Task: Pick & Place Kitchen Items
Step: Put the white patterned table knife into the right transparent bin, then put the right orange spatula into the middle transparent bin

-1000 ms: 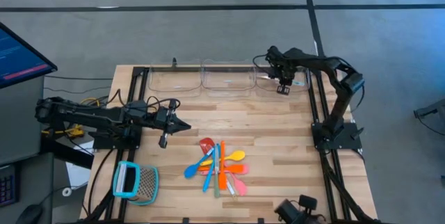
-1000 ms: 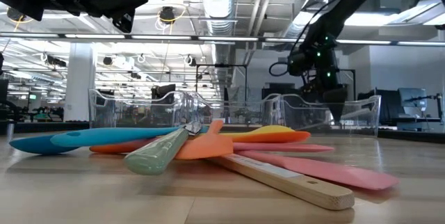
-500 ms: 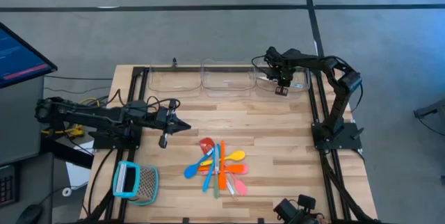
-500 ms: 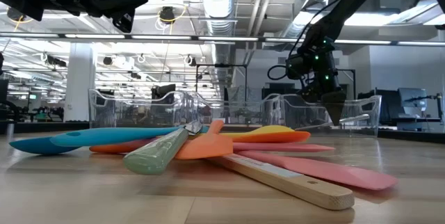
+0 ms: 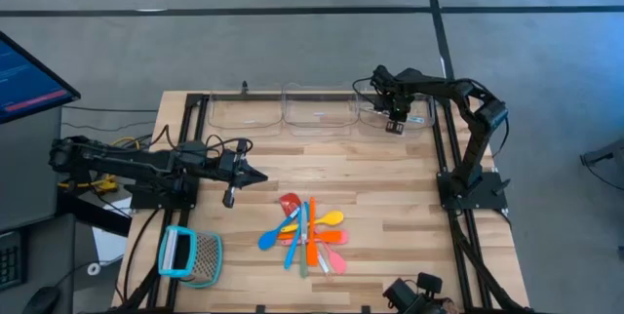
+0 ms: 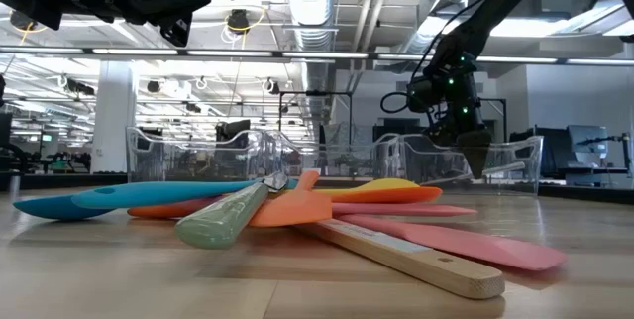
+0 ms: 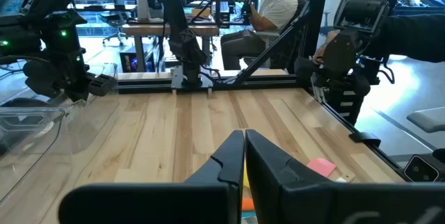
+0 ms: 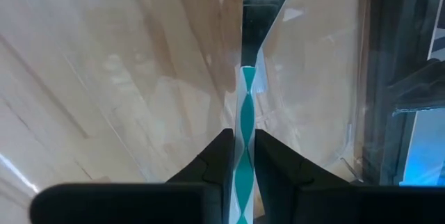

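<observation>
Right gripper (image 5: 394, 117): above the rightmost clear bin (image 5: 417, 119) at the worktop's (image 5: 390, 187) far edge; jaws narrowly apart around a teal-and-white twisted stick (image 8: 247, 137), fingers (image 8: 219, 156) close on both sides; whether they touch it cannot be told.
Left gripper (image 5: 255, 176): hovering over the worktop's left half, jaws closed, nothing held.
Utensils (image 5: 308, 230): piled near the worktop's front centre, blue, orange, yellow, pink and red pieces overlapping.
Mesh tool (image 5: 190, 255): front left, well apart from the pile.

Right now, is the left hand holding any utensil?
No: the left hand has its dark fingers pressed together with nothing between them, hovering above the wooden table.
</observation>
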Controlling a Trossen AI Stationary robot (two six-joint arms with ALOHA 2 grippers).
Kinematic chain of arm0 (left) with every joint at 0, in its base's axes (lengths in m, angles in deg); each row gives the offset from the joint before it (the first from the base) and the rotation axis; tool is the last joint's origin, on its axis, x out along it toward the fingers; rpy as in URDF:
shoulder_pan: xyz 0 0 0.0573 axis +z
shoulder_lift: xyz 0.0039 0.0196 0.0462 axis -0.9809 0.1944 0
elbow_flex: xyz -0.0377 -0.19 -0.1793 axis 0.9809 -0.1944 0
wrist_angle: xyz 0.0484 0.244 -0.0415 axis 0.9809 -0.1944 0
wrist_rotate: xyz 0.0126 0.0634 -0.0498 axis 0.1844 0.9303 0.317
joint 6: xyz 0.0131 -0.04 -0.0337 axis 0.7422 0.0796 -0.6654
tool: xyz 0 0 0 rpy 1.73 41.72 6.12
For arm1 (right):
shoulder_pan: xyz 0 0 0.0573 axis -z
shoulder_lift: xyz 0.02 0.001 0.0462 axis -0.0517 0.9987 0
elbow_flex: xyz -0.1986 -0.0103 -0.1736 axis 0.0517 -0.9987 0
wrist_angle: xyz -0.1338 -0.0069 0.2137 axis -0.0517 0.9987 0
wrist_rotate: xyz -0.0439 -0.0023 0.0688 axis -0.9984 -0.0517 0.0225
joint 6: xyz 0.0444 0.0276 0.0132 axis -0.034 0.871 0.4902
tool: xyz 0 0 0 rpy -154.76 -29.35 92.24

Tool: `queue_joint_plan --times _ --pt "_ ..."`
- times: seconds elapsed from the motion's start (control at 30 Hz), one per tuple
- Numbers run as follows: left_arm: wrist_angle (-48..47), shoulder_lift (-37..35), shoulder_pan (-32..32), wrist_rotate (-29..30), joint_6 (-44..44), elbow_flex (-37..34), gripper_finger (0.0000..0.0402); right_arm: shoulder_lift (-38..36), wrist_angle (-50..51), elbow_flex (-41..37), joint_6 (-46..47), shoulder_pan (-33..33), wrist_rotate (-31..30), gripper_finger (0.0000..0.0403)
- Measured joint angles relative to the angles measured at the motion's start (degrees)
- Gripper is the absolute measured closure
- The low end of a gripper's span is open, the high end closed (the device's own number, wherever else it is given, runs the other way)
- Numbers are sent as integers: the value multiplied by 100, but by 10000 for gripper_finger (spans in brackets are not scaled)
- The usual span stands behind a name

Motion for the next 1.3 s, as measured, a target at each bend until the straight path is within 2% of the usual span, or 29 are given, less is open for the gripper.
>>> queue_joint_plan --times 0.4,0.67,0.77,0.93,1.3 --pt "-2 1 0 0 -1 0 394 3 -103 -4 46 -11 -9 348" --pt "-2 -1 0 0 -1 0 394 7 -74 6 140 -15 -22 295" --pt "-2 0 -2 0 -1 0 394 32 95 152 153 -20 -73 287" --pt "-2 -1 -2 0 -1 0 394 47 680 810 218 -132 -256 306" --pt "-2 -1 -2 -2 -1 0 394 33 2278 2572 223 -608 -151 370"
